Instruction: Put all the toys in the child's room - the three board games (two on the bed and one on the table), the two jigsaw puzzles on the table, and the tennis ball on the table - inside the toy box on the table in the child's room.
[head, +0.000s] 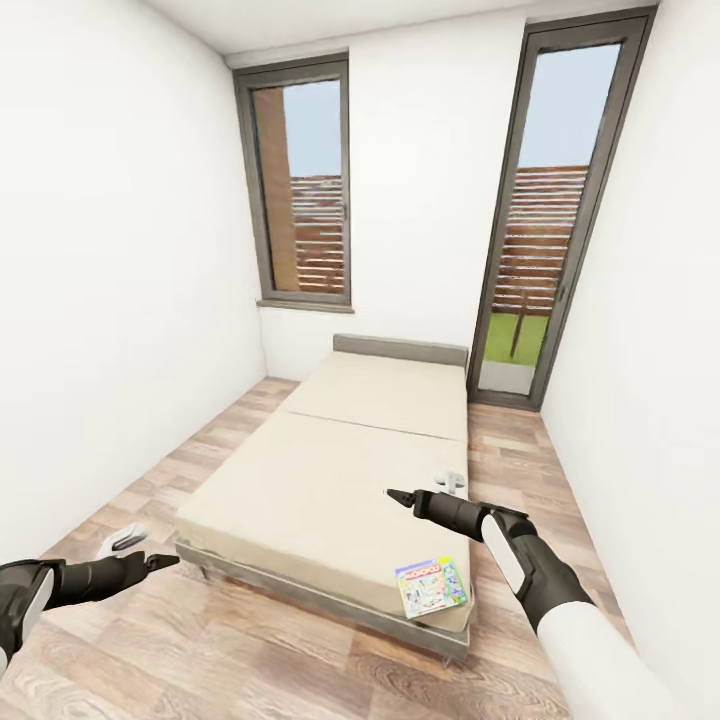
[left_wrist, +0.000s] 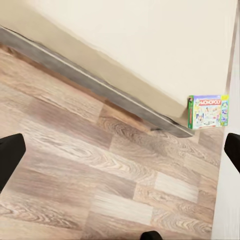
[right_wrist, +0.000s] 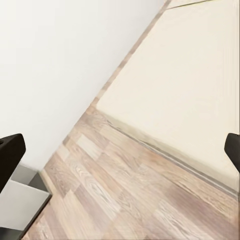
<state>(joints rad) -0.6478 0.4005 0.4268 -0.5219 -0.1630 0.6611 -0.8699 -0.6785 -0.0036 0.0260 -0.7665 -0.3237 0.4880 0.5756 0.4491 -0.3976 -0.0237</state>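
Observation:
A large low bed (head: 330, 470) with a cream mattress split by a seam lies lengthwise ahead. One board game (head: 432, 586), a white-green box with red lettering, lies flat on the mattress's near right corner; the left wrist view has it at the bed's corner (left_wrist: 209, 111). My right gripper (head: 400, 497) hovers over the mattress's right part, beyond and a little left of the box, fingers spread wide (right_wrist: 120, 150), holding nothing. My left gripper (head: 165, 562) is low over the floor off the bed's near left corner, also open and empty (left_wrist: 120, 155). The table, toy box, jigsaw puzzles and tennis ball are out of view.
White walls close in on both sides. A window (head: 305, 190) and a tall glass door (head: 545, 220) stand in the far wall. Strips of wood-plank floor (head: 250, 640) run along both sides of the bed and in front of it. A small white part of my right gripper shows by the bed's right edge.

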